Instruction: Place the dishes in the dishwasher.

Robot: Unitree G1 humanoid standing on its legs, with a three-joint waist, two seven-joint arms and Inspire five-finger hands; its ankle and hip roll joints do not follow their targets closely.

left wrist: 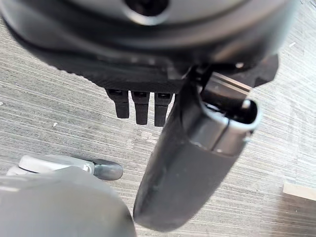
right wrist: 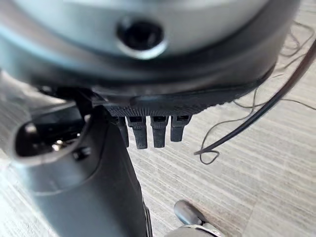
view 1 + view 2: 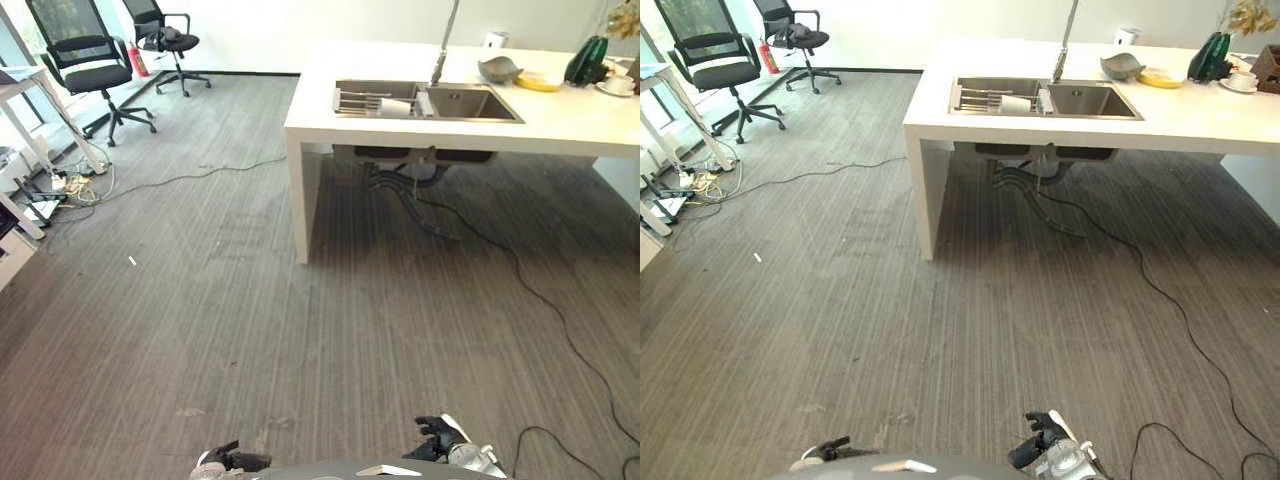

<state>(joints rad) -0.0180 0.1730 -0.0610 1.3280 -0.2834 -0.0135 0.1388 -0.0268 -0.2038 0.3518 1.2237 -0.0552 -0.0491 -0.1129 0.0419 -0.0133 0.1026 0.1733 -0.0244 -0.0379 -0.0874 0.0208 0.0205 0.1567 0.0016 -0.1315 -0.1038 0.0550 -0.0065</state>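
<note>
left hand (image 3: 232, 461) low by the body, fingers straight, empty | right hand (image 3: 438, 436) likewise slack, empty | grey bowl (image 3: 498, 68) and yellow dish (image 3: 540, 82) on white surface (image 3: 560, 120) beside steel sink (image 3: 470, 103), well apart from both hands | grey striped floor (image 3: 250, 330) lies open up to the surface's near edge | black office chairs (image 3: 95, 60) far left

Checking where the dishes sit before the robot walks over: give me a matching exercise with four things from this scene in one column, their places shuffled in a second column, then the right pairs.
Things
1. grey bowl
2. dark green vase
3. wire rack
4. office chair

Places
A. in the left basin of the sink
B. on the floor at the far left, by the white desk
C. on the counter, just behind the sink's right basin
D. near the counter's far right end

Pairs: 1-C, 2-D, 3-A, 4-B
</note>
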